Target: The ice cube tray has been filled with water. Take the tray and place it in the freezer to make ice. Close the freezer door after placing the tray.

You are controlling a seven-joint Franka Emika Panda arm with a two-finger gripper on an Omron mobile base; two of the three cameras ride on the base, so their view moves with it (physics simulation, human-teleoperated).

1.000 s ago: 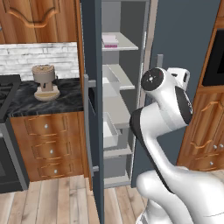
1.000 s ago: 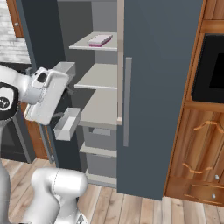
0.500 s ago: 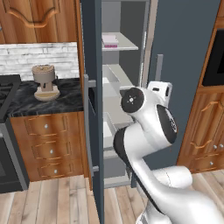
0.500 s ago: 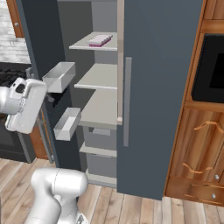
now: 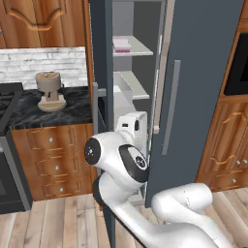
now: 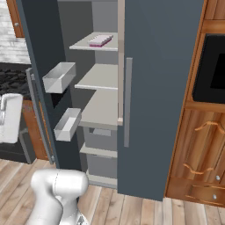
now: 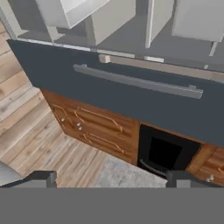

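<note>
The pale pink ice cube tray (image 5: 122, 44) (image 6: 100, 40) lies flat on the upper shelf inside the freezer (image 6: 99, 110). The freezer door (image 5: 100, 58) (image 6: 41, 48) stands wide open, with two grey bins (image 6: 59, 77) on its inner side. My arm is folded low in front of the opening, and its white hand (image 5: 133, 126) (image 6: 9, 117) hangs near the door's free edge, touching nothing I can see. My gripper (image 7: 113, 178) is open, with nothing between its fingertips (image 7: 42, 177), and it faces the shut right door.
The fridge's right door (image 5: 203, 72) (image 6: 162, 88) is shut, with a long silver handle (image 7: 135, 81). A dark counter (image 5: 72, 104) to the left carries a brown grinder (image 5: 50, 91), beside a black stove (image 5: 7, 99). Wooden cabinets and a black wall oven (image 6: 213, 66) stand to the right.
The arm has swung down and to the left, out of the freezer opening towards the open door's edge. The tray has stayed on the shelf and the door has not moved.
</note>
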